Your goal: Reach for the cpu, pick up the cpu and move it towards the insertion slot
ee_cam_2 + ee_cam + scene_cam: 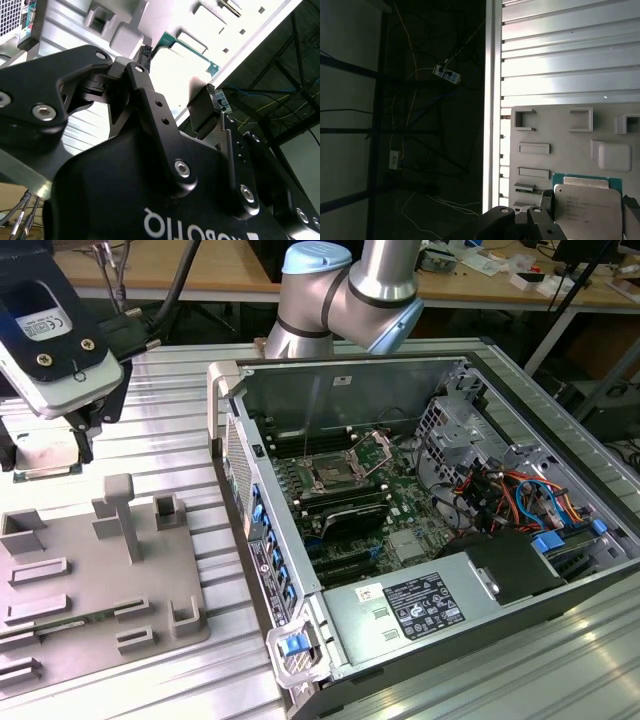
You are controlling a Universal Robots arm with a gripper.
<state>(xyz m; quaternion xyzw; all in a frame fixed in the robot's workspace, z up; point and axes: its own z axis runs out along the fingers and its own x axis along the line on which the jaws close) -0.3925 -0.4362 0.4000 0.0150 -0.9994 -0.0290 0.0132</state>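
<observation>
The cpu [42, 452] is a pale square chip with a thin green rim. It hangs at the exterior view's left, above the ribbed table and just beyond the grey fixture plate [100, 570]. My gripper [45, 445] is shut on it, one dark finger on each side. In both wrist views the cpu [587, 202] [182, 65] sits between the fingers [542, 202] [212, 97]. The insertion slot [330, 477] is a dark square socket with a metal frame on the green board inside the open computer case [232, 430], well to the exterior view's right of the gripper.
The grey fixture plate carries several raised holders and one tall post [120, 510]. The case's near wall stands between gripper and socket. Black memory slots [345, 508], a power supply [420, 605] and cable bundles [510, 500] fill the case. The table's edge [492, 100] drops off beside the fixture.
</observation>
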